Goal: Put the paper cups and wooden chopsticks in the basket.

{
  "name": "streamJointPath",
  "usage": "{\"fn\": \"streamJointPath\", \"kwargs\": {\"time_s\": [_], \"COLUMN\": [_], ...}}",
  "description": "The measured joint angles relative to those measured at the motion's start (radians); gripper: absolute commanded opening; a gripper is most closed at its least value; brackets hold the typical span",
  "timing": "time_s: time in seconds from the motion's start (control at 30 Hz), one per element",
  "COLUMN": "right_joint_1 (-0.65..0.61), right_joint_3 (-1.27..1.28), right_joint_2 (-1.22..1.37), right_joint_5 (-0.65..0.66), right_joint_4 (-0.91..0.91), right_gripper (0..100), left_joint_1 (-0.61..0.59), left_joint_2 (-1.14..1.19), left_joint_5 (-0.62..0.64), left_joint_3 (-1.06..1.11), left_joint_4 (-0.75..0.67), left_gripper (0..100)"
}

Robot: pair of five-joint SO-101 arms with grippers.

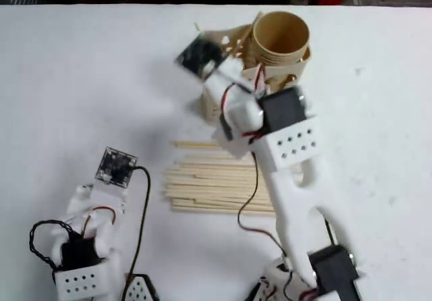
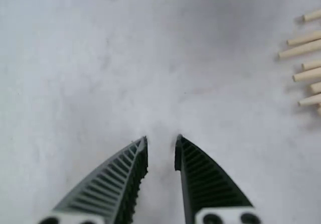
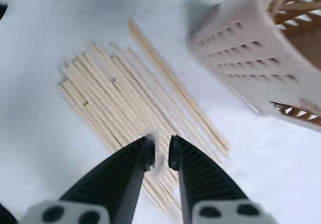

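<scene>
Basket (image 3: 235, 58) half hidden by right arm, paper cups (image 1: 280, 36) inside. Chopsticks (image 1: 209, 183) piled mid-table, ends under arm. Right gripper (image 3: 160, 151) over pile, barely parted, empty. Left gripper (image 2: 160, 148) slightly parted, empty, over table (image 2: 100, 58) beside pile.

On the tabletop (image 1: 81, 78), the wooden chopsticks (image 1: 209, 183) lie in a flat pile near the centre, running along the 3-to-9 o'clock line. The basket (image 1: 231, 42) stands at 12 o'clock from the pile, close to it but apart from it. A stack of paper cups (image 1: 280, 38) stands upright at the basket's 2 o'clock part, with basket wall on either side of it. The right arm extends from the 5 o'clock edge toward 12 o'clock, crossing above the pile's 3 o'clock end; the right claw (image 3: 160, 151) hangs over the chopsticks, with the basket just beyond. The left claw (image 2: 160, 146) sits over bare tabletop at 8 o'clock from the pile, the chopstick ends lying off to its side.
</scene>
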Motion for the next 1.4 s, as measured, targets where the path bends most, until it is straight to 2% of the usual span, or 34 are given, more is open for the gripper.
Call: {"fn": "streamJointPath", "kwargs": {"time_s": [0.17,0.4,0.67,1.17,1.4], "right_joint_1": [-0.068,-0.086,-0.227,-0.229,-0.172], "right_joint_3": [0.221,0.502,0.812,0.835,0.836], "right_joint_2": [-0.026,-0.015,0.000,0.187,0.161], "right_joint_5": [0.086,0.190,0.222,0.224,0.222], "right_joint_4": [-0.048,-0.288,-0.600,-0.770,-0.773], "right_gripper": [18.5,14.2,14.1,13.5,3.6], "left_joint_1": [0.000,0.000,0.000,0.000,0.000], "left_joint_2": [0.000,0.000,0.000,0.000,0.000], "left_joint_5": [0.000,0.000,0.000,0.000,0.000], "left_joint_3": [0.000,0.000,0.000,0.000,0.000], "left_joint_4": [0.000,0.000,0.011,0.011,0.011], "left_gripper": [11,11,11,11,11]}}
